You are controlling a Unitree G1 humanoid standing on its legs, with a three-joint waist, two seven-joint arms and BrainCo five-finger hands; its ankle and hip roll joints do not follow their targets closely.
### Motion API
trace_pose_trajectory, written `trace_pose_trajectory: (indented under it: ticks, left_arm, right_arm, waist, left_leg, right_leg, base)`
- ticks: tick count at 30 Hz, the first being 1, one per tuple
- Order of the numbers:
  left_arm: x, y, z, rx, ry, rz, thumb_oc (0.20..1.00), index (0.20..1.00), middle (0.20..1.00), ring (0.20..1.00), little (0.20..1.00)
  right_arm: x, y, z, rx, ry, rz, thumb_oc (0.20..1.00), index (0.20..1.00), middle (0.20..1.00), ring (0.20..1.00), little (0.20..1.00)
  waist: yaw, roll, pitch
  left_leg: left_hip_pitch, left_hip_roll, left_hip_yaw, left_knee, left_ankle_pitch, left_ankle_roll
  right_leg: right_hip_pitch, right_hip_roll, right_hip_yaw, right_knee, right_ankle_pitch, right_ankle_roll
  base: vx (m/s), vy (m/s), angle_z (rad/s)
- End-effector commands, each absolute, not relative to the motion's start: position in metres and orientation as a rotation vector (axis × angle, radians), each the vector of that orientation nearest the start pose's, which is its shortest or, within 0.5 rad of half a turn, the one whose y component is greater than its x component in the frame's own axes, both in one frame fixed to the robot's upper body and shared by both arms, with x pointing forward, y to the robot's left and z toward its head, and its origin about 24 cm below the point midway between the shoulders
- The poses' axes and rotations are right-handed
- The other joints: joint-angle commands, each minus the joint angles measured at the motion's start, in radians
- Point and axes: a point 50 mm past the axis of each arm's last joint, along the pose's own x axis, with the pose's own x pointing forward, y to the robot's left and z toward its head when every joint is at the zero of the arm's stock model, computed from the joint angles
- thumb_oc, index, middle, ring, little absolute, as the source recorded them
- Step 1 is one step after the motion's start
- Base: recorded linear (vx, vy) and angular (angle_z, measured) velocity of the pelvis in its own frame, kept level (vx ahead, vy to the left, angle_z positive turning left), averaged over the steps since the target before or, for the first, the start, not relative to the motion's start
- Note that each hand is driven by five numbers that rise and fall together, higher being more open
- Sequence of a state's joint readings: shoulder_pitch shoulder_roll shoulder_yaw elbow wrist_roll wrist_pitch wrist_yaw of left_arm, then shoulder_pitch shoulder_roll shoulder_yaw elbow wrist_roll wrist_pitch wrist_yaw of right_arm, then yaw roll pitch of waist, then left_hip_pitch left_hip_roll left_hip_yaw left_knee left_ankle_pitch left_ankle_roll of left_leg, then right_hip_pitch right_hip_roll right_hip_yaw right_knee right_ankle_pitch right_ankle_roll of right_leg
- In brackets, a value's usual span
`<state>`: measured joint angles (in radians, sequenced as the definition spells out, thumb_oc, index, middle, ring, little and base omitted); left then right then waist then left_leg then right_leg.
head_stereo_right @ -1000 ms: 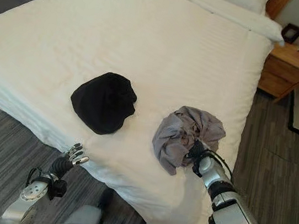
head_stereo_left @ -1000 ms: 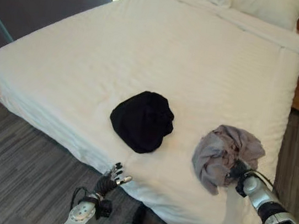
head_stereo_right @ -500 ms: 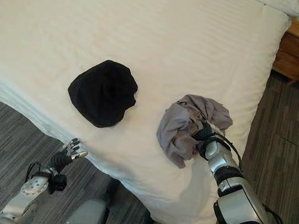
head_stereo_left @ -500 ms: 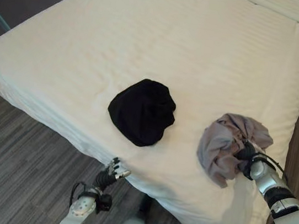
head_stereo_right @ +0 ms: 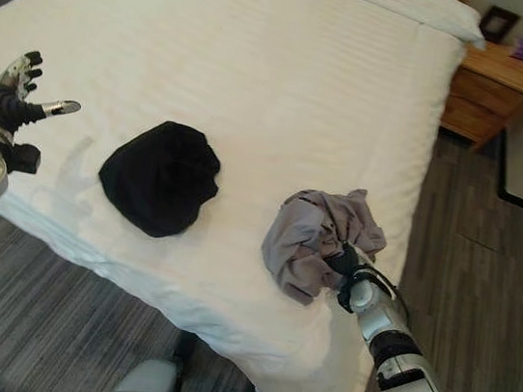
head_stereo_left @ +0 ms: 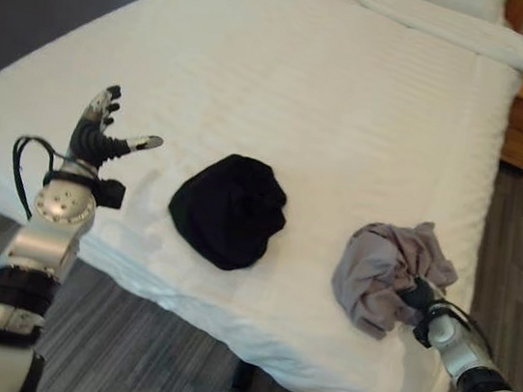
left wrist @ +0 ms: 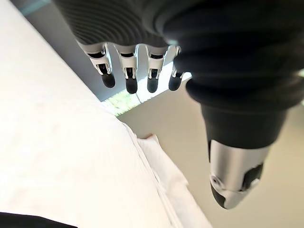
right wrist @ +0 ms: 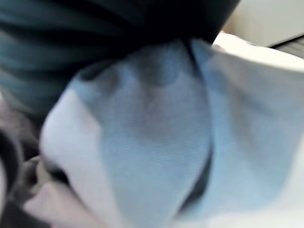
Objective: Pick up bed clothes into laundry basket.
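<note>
The right hand [head_stereo_right: 349, 265] is grasping the grey garment [head_stereo_right: 313, 242] near the bed's [head_stereo_left: 354, 92] foot edge, so the pick-up step is in hand. The left hand [head_stereo_left: 95, 134] is hovering with relaxed fingers beside the black garment [head_stereo_left: 228, 209]. Next, I think, it needs lifting toward a basket.

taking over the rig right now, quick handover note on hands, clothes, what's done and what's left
Left hand: open, raised above the bed's near-left part, holding nothing.
Right hand: buried in the grey garment near the bed's right edge; it has hold of it.
Black garment: lying untouched mid-bed, between the two hands.
Done: nothing in a basket yet.
Left: carry off the grey garment, then the black one.
</note>
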<state>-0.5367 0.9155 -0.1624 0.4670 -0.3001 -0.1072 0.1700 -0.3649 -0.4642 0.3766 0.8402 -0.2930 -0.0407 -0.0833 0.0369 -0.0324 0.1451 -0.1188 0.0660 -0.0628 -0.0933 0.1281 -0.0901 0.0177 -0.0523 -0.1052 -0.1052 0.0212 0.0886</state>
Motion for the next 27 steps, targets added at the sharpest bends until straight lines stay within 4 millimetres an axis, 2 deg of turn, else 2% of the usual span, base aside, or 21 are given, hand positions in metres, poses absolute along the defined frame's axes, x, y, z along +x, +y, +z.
trace_pose_trajectory:
  ticks: [1,5,10,11,14,15,20,21,24,25,26,27]
  left_arm:
    - [0.336,0.332,0.226,0.652,-0.291,0.376,1.0,1.0,1.0,1.0,1.0]
    - [0.349,0.335,0.232,0.719,-0.229,0.404,1.0,1.0,1.0,1.0,1.0]
    - [0.36,0.339,0.226,0.779,-0.14,0.473,1.0,1.0,1.0,1.0,1.0]
    - [0.366,0.337,0.223,0.829,-0.094,0.503,1.0,1.0,1.0,1.0,1.0]
    - [0.369,0.336,0.22,0.832,-0.069,0.514,1.0,1.0,1.0,1.0,1.0]
    - [0.371,0.334,0.211,0.813,-0.044,0.503,1.0,1.0,1.0,1.0,1.0]
    - [0.371,0.327,0.197,0.804,-0.03,0.424,1.0,1.0,1.0,1.0,1.0]
    - [0.371,0.323,0.183,0.792,0.014,0.386,1.0,1.0,1.0,1.0,1.0]
    - [0.374,0.316,0.159,0.854,0.115,0.328,1.0,1.0,1.0,1.0,1.0]
    - [0.374,0.314,0.153,0.88,0.137,0.311,0.878,0.878,0.878,0.878,0.878]
    - [0.375,0.309,0.148,0.912,0.146,0.288,0.2,0.2,0.2,0.2,0.2]
    - [0.375,0.301,0.141,0.935,0.148,0.25,0.2,0.2,0.2,0.2,0.2]
  right_arm:
    - [0.187,-0.247,-0.111,-0.909,0.884,0.367,0.2,0.2,0.2,0.2,0.2]
    - [0.189,-0.241,-0.111,-0.892,0.869,0.367,0.2,0.2,0.2,0.2,0.2]
    - [0.2,-0.236,-0.106,-0.887,0.829,0.351,0.2,0.2,0.2,0.2,0.2]
    - [0.211,-0.235,-0.099,-0.893,0.787,0.335,0.2,0.2,0.2,0.2,0.2]
    - [0.217,-0.233,-0.095,-0.89,0.759,0.329,0.2,0.2,0.2,0.2,0.2]
    - [0.22,-0.229,-0.093,-0.879,0.738,0.326,0.2,0.2,0.2,0.2,0.2]
    - [0.229,-0.222,-0.086,-0.861,0.682,0.327,0.2,0.2,0.2,0.2,0.2]
    - [0.235,-0.217,-0.082,-0.856,0.652,0.333,0.2,0.2,0.2,0.2,0.2]
    - [0.235,-0.211,-0.083,-0.859,0.644,0.352,0.2,0.2,0.2,0.2,0.2]
    - [0.234,-0.211,-0.083,-0.863,0.64,0.359,0.2,0.2,0.2,0.2,0.2]
    - [0.233,-0.209,-0.083,-0.864,0.634,0.368,0.2,0.2,0.2,0.2,0.2]
    - [0.231,-0.211,-0.084,-0.86,0.639,0.363,0.2,0.2,0.2,0.2,0.2]
  waist:
    - [-0.011,0.001,0.048]
    - [-0.03,-0.002,0.055]
    - [-0.048,-0.012,0.082]
    - [-0.05,-0.024,0.115]
    - [-0.053,-0.034,0.134]
    - [-0.054,-0.042,0.151]
    - [-0.059,-0.052,0.18]
    - [-0.063,-0.055,0.192]
    - [-0.07,-0.053,0.202]
    - [-0.071,-0.052,0.203]
    - [-0.073,-0.051,0.202]
    - [-0.073,-0.048,0.202]
  left_leg:
    - [0.085,-0.011,-0.001,0.006,-0.096,0.007]
    - [0.084,-0.009,0.013,0.006,-0.095,0.008]
    - [0.061,-0.008,0.024,0.006,-0.087,0.01]
    - [0.025,-0.008,0.023,0.006,-0.074,0.013]
    - [0.005,-0.008,0.023,0.006,-0.065,0.015]
    - [-0.011,-0.008,0.022,0.006,-0.059,0.015]
    - [-0.044,-0.007,0.023,0.006,-0.049,0.015]
    - [-0.064,-0.007,0.028,0.006,-0.046,0.014]
    - [-0.076,-0.009,0.032,0.006,-0.044,0.013]
    - [-0.075,-0.01,0.035,0.006,-0.044,0.013]
    - [-0.072,-0.01,0.037,0.006,-0.047,0.013]
    - [-0.068,-0.012,0.038,0.006,-0.05,0.014]
  right_leg:
    - [-0.059,-0.042,-0.007,0.018,0.041,0.08]
    - [-0.068,-0.042,0.009,0.018,0.048,0.084]
    - [-0.104,-0.04,0.022,0.018,0.065,0.087]
    - [-0.143,-0.037,0.026,0.024,0.079,0.086]
    - [-0.165,-0.035,0.029,0.026,0.089,0.086]
    - [-0.179,-0.034,0.032,0.025,0.096,0.085]
    - [-0.215,-0.033,0.043,0.026,0.107,0.086]
    - [-0.236,-0.031,0.05,0.024,0.118,0.087]
    - [-0.249,-0.032,0.055,0.019,0.124,0.09]
    - [-0.248,-0.032,0.057,0.019,0.122,0.091]
    - [-0.247,-0.033,0.06,0.018,0.12,0.092]
    - [-0.244,-0.034,0.061,0.019,0.117,0.091]
  base:
    - [0.0,0.026,-0.12]
    - [-0.01,0.026,-0.12]
    - [-0.08,0.015,-0.12]
    - [-0.1,-0.005,-0.17]
    - [-0.08,-0.005,-0.1]
    - [-0.04,0.005,-0.05]
    - [-0.03,0.013,-0.02]
    - [-0.03,0.018,-0.04]
    - [-0.01,0.026,-0.08]
    - [0.02,0.027,-0.06]
    - [0.02,0.028,-0.03]
    - [0.02,0.028,-0.04]
